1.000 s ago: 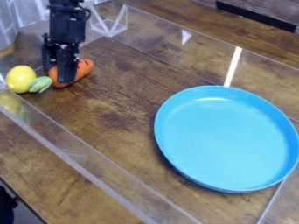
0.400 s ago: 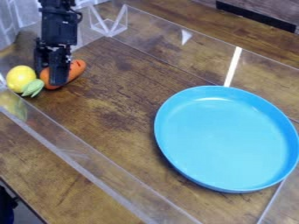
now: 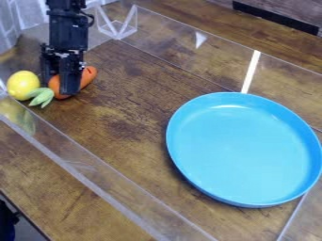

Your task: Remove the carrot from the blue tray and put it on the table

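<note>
1. Claw (image 3: 63, 83) clamped on the carrot (image 3: 78, 78), low over the surface (image 3: 126, 122).
2. Blue tray (image 3: 246, 148) sits well apart to the claw's right, holding nothing.
3. Yellow ball (image 3: 23, 85) just left of the claw.
4. Judged: removal done; release and retreat remain.

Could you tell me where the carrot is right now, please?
In the camera view the carrot is at the far left on the table, gripped by the tool, beside the yellow ball, outside the blue tray.

Open table (image 3: 126, 113) lies between the tray (image 3: 247, 149) and gripper (image 3: 60, 83); the ball (image 3: 22, 85) and wall (image 3: 75, 155) crowd its left
</note>
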Tool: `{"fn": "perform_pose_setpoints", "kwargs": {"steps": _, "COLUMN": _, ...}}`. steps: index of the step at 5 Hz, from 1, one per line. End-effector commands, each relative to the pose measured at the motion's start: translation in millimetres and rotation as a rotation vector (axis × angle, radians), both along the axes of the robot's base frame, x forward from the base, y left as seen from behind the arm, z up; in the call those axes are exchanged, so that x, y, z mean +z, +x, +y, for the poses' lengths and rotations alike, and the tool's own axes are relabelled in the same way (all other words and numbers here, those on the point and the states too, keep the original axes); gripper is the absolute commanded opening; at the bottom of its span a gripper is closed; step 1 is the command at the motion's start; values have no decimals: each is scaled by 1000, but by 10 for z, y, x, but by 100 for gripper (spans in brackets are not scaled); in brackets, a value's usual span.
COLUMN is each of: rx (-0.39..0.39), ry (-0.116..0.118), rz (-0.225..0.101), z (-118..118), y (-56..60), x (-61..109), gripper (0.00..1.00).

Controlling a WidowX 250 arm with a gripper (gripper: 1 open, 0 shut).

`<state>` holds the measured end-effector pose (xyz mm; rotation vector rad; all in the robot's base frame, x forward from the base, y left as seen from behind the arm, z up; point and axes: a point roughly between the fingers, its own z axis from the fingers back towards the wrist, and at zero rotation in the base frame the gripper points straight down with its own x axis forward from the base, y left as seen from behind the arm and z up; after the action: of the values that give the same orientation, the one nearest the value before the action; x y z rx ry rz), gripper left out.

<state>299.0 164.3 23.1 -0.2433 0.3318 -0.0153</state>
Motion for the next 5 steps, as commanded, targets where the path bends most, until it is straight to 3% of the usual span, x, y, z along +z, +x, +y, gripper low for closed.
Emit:
{"fn": "perform_pose_setpoints", "kwargs": {"steps": 1, "rx": 104, "ry": 40, "rz": -61, "z": 116, "y": -3, "x": 200, "gripper": 0}}
{"fn": "perform_pose_setpoints", "kwargs": {"steps": 3, "rx": -8, "ry": 23, "rz": -56, "z": 153, "y": 119, "x": 336, "gripper": 0}}
{"fn": "perform_pose_setpoints", "kwargs": {"steps": 4, "rx": -55, "ry": 17, "rz": -53, "z": 189, "y": 141, "x": 398, "gripper": 0}}
{"fn": "perform_pose_setpoints", "kwargs": {"steps": 5, "rx": -50, "ry": 1, "rz": -50, "z": 195, "y": 107, "x": 416, "gripper": 0}}
